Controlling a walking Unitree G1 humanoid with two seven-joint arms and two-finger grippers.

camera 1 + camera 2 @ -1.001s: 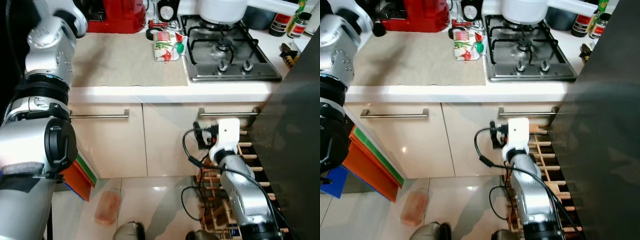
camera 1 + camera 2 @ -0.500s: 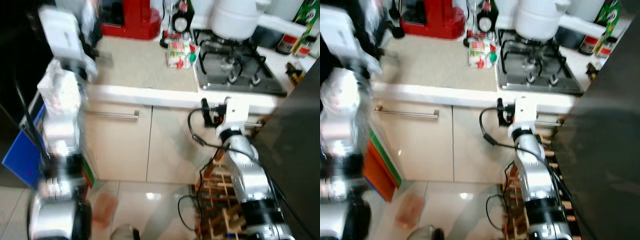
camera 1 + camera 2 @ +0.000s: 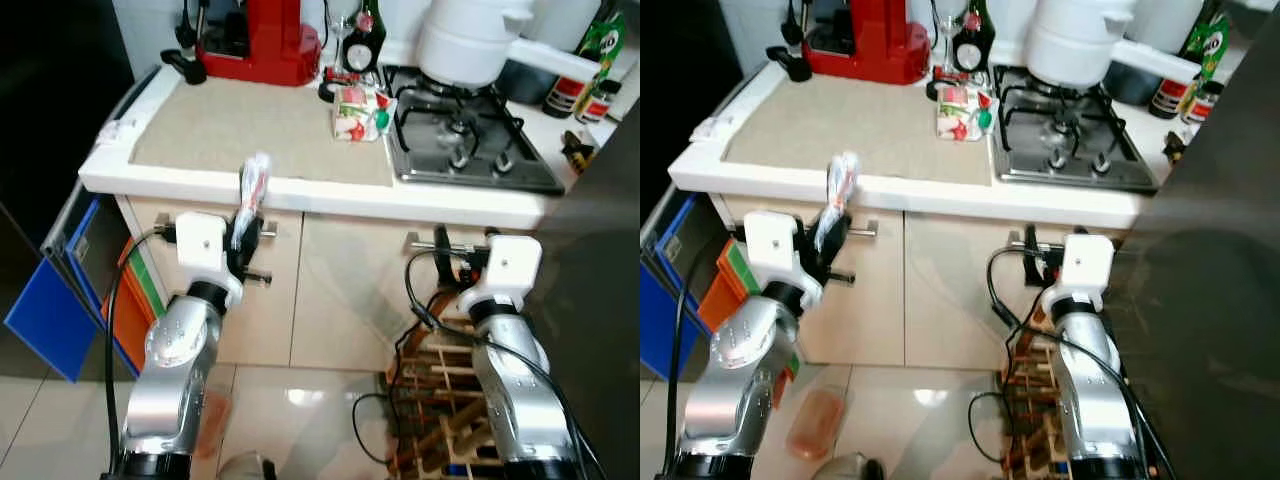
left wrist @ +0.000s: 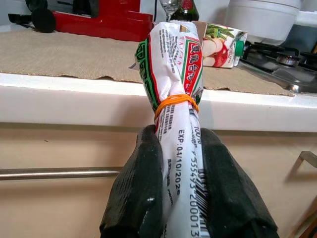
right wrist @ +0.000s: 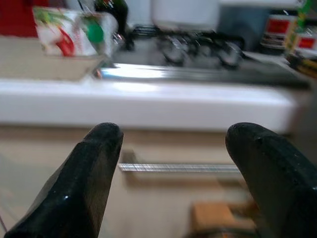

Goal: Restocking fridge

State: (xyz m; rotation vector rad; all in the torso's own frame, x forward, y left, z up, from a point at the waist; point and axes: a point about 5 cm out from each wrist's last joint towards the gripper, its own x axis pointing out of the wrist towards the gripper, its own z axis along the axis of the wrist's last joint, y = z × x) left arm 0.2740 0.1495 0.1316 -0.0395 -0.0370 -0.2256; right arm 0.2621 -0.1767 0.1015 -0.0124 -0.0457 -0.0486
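Observation:
My left gripper [image 4: 181,163] is shut on a white plastic packet [image 4: 174,74] with red and green print, tied with an orange rubber band. It holds the packet [image 3: 252,186] level, pointing forward, in front of the cabinet drawer, just below the counter's edge [image 3: 250,185]. My left gripper [image 3: 243,248] is at the left of the scene. My right gripper [image 5: 181,148] is open with nothing between its fingers, and faces the cabinet front below the stove. That right gripper [image 3: 448,258] is beside the dark fridge door [image 3: 600,250]. A small red and green carton [image 3: 356,110] stands on the counter mat.
A gas stove [image 3: 465,145] with a white pot [image 3: 465,45] sits at the back right, with bottles [image 3: 597,55] beyond it. A red appliance [image 3: 255,40] stands at the back. A wooden rack [image 3: 430,385] is below my right arm. Blue and orange boards [image 3: 55,310] lean at the left.
The camera has pulled back and shifted. My left arm came down from beside the head to the cabinet front, with the packet in its gripper. My right gripper has risen a little.

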